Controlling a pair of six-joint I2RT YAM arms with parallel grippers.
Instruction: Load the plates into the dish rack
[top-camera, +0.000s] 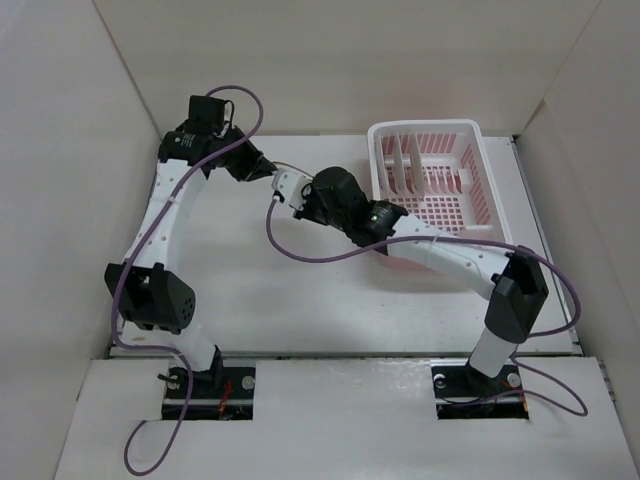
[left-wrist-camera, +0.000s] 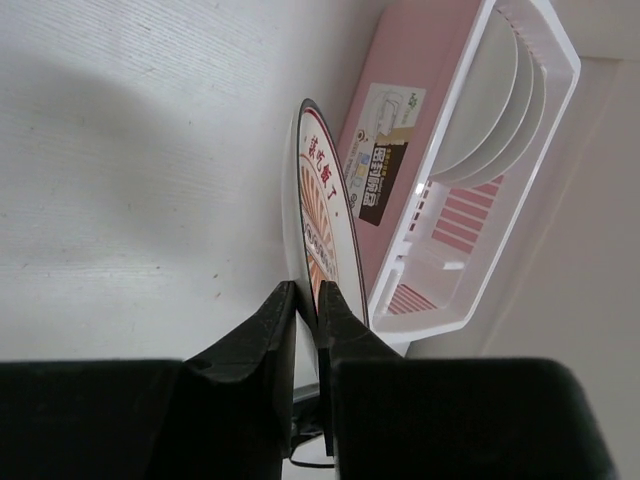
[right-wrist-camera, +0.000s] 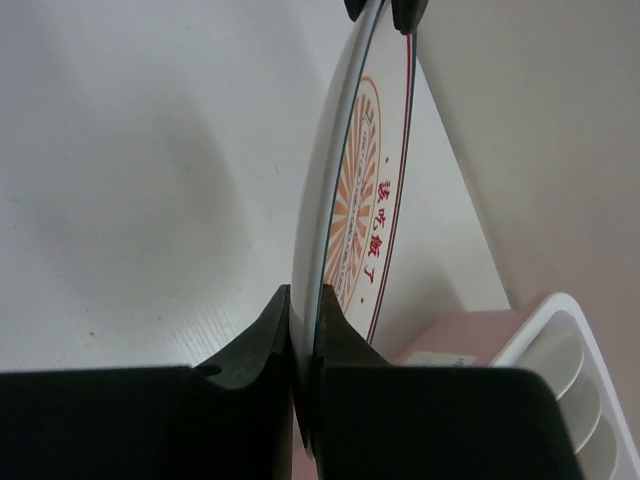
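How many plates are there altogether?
4. One plate is pinched on edge by the left gripper and right gripper, outside the rack. Three plates stand inside it. The right arm hides part of the rack.

Light is even and diffuse, from above: you see the counter (top-camera: 300, 290) bright, slightly washed, with faint shadows under the arms (top-camera: 165, 215). In the wrist views the left fingers (left-wrist-camera: 268, 335) and right fingers (right-wrist-camera: 265, 335) are near-black, soft-focused silhouettes. A broad soft shadow grades across the counter left of them. The plate (left-wrist-camera: 322, 200) between them stays sharp, its lettering legible.
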